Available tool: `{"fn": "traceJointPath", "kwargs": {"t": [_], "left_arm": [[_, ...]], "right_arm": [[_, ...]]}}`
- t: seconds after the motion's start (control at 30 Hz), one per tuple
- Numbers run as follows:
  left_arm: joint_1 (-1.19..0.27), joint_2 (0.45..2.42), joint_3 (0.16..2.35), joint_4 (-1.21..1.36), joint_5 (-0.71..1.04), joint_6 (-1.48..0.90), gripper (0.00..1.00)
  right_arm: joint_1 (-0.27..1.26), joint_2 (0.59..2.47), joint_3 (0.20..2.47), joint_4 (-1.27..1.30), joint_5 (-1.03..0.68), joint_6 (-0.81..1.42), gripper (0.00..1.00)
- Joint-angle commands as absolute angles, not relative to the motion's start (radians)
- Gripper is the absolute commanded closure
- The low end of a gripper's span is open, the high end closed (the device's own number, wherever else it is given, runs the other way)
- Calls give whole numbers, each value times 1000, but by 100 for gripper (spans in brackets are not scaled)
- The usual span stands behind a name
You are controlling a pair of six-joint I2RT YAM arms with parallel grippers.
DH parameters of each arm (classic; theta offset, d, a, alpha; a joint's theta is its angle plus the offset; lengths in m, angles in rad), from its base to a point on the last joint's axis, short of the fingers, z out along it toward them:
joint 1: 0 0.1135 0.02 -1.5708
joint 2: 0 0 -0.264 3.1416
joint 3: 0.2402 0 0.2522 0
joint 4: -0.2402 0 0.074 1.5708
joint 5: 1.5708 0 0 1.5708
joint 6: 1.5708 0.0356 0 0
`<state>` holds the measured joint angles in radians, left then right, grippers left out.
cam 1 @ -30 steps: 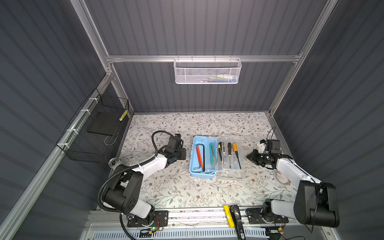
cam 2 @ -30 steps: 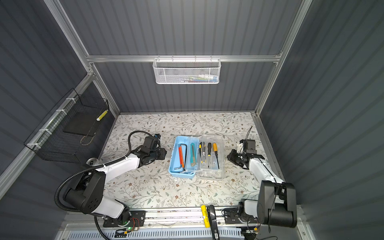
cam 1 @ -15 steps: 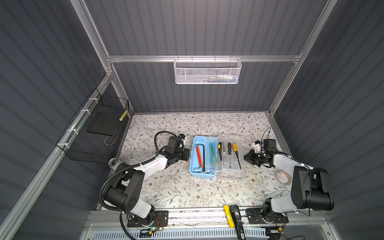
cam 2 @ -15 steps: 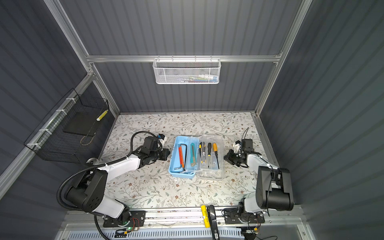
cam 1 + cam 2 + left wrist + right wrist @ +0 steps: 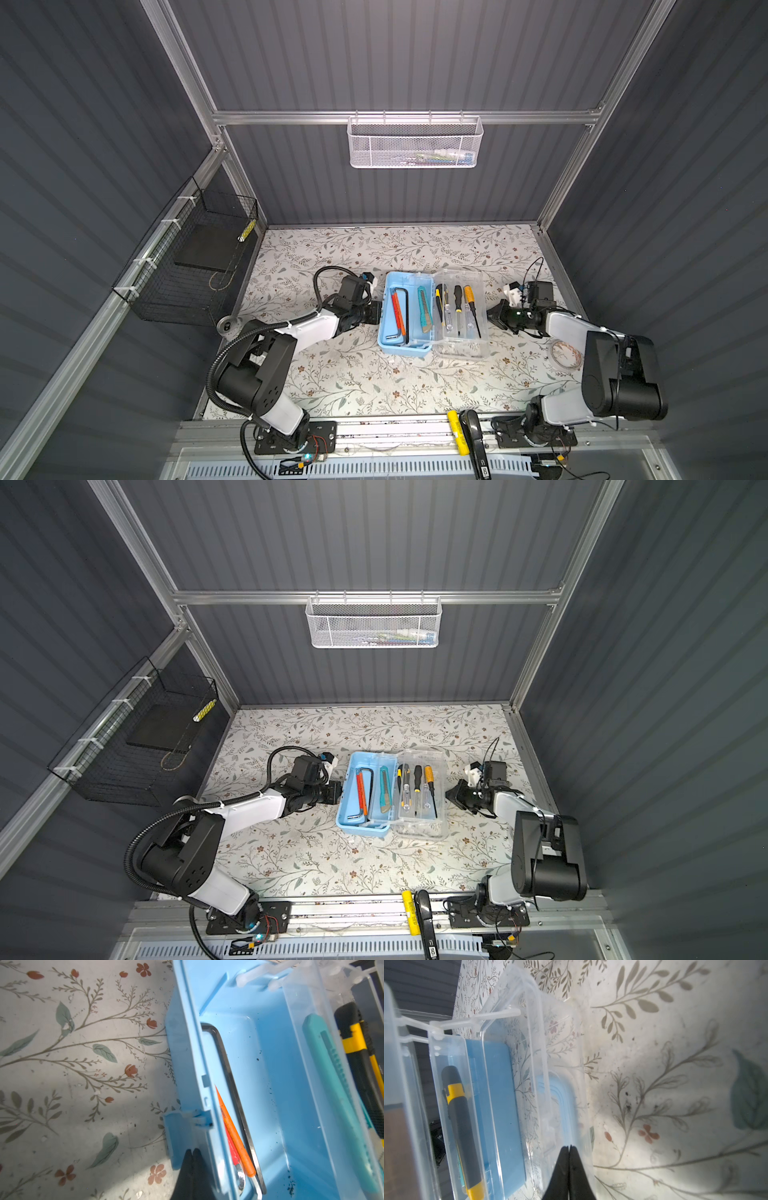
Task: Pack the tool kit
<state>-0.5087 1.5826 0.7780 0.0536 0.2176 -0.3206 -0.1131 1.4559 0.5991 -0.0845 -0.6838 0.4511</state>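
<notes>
Shows a white mesh basket (image 5: 413, 145) on the back rail (image 5: 291, 117). Shows a black wire basket (image 5: 183, 282) beside the floral tabletop (image 5: 374, 382).

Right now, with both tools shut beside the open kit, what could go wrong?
1. The left tool and right tool sit shut at opposite sides of the tool kit; pushing could slide it.
2. Loose screwdrivers in the clear half may spill if it folds over.

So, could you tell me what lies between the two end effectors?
The open tool kit lies between the left end effector and the right end effector, as both top views show.
</notes>
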Motion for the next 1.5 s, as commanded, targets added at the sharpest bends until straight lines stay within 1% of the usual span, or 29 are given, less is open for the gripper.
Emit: {"fn": "traceJointPath", "kwargs": {"t": [0.0,0.33,0.5,0.63,0.9,1.07,1.37,1.47], "left_arm": [[-533,1587,779,97,298,-331,100],[-534,1548,765,77,292,-323,100],[-534,1531,759,68,276,-316,100],[-533,1531,761,63,275,-315,100],[-534,1525,738,90,272,-321,100],[-533,1519,717,104,269,-327,100],[-534,1497,669,150,264,-328,100],[-533,1487,658,152,264,-324,100]], "right_arm": [[-92,1430,579,-1,-870,503,94],[-89,1311,554,21,-936,563,93],[-85,1245,583,-38,-942,560,93],[-68,1211,617,-109,-920,541,93],[22,1157,725,-274,-810,488,92],[135,1186,816,-357,-694,459,91],[286,1309,955,-383,-620,464,89],[340,1346,1008,-433,-589,465,88]]}}
